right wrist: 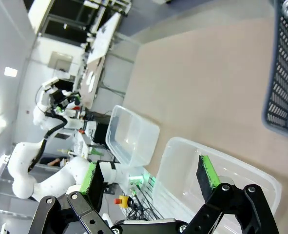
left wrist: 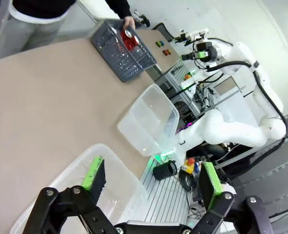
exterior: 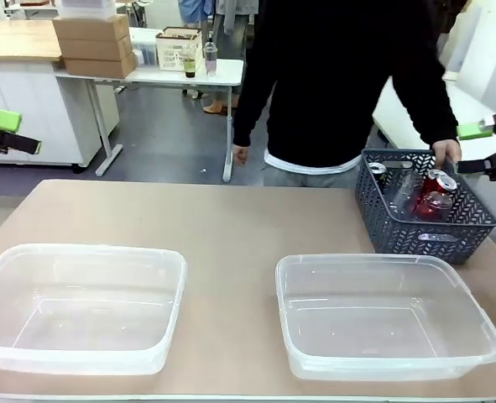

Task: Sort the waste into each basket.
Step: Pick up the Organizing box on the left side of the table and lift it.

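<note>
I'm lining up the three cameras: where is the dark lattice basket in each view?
Front view: dark lattice basket, far right, mid-height.
Left wrist view: top centre.
Right wrist view: upper right edge, cut off.
Shared landmark: the clear tub nearest it.

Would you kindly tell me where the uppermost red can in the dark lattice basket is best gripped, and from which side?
Probably from straight above, closing across the red can's mid-body: the lattice basket's walls block every sideways approach, and the can lies tilted among others. Mind the person's hand on the far rim.
</note>
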Available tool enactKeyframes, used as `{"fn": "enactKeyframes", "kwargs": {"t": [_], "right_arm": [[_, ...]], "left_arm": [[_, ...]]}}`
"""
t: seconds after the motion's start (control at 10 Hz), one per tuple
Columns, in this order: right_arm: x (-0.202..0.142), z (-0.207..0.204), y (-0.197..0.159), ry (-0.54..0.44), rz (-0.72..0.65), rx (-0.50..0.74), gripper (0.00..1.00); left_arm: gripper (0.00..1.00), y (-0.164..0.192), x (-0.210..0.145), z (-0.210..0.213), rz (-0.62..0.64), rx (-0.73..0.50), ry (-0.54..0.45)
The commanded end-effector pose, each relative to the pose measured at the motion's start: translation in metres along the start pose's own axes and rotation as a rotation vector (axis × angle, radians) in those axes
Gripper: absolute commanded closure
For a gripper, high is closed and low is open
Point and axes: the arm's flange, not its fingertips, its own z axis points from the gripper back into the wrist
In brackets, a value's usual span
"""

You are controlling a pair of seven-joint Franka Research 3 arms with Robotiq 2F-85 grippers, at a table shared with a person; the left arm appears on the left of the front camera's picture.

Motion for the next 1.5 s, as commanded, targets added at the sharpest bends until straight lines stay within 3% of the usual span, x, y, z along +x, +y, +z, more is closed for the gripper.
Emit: {"fn": "enactKeyframes", "kwargs": {"t": [0.0,0.2,0.3,0.4,0.5,0.6,0.7,0.8,1.0,1.1,1.3,1.4], "right_arm": [[0.014,-0.030,0.026,0.029,0.038,-0.005,0.00],[0.018,-0.134,0.121,0.091,0.116,-0.054,0.00],[-0.006,-0.180,0.165,0.178,0.209,-0.042,0.00],[-0.036,-0.219,0.196,0.264,0.327,-0.084,0.00],[-0.066,-0.251,0.210,0.409,0.402,-0.045,0.00],[-0.085,-0.272,0.209,0.483,0.447,-0.064,0.00],[-0.088,-0.276,0.196,0.498,0.410,-0.094,0.00],[-0.104,-0.265,0.232,0.439,0.398,-0.044,0.00],[-0.104,-0.265,0.232,0.439,0.398,-0.044,0.00],[-0.109,-0.279,0.225,0.486,0.408,-0.056,0.00],[-0.129,-0.367,0.262,0.770,0.361,-0.339,0.00],[-0.136,-0.396,0.262,0.833,0.288,-0.495,0.00]], "left_arm": [[0.00,-0.007,0.004,0.000,-0.063,0.092,0.174],[0.00,-0.022,0.002,0.036,-0.120,0.349,0.525],[0.00,-0.036,-0.007,0.060,-0.115,0.491,0.622],[0.00,-0.050,-0.018,0.068,-0.127,0.536,0.669],[0.00,-0.058,-0.028,0.061,-0.161,0.492,0.674],[0.00,-0.060,-0.033,0.049,-0.198,0.432,0.658],[0.00,-0.056,-0.033,0.035,-0.219,0.385,0.604],[0.00,-0.059,-0.022,0.069,-0.158,0.502,0.680],[0.00,-0.059,-0.022,0.069,-0.158,0.502,0.680],[0.00,-0.062,-0.028,0.056,-0.191,0.466,0.672],[0.00,-0.045,-0.023,0.010,-0.096,0.572,0.512],[0.00,-0.039,-0.031,-0.008,-0.050,0.644,0.454]]}}
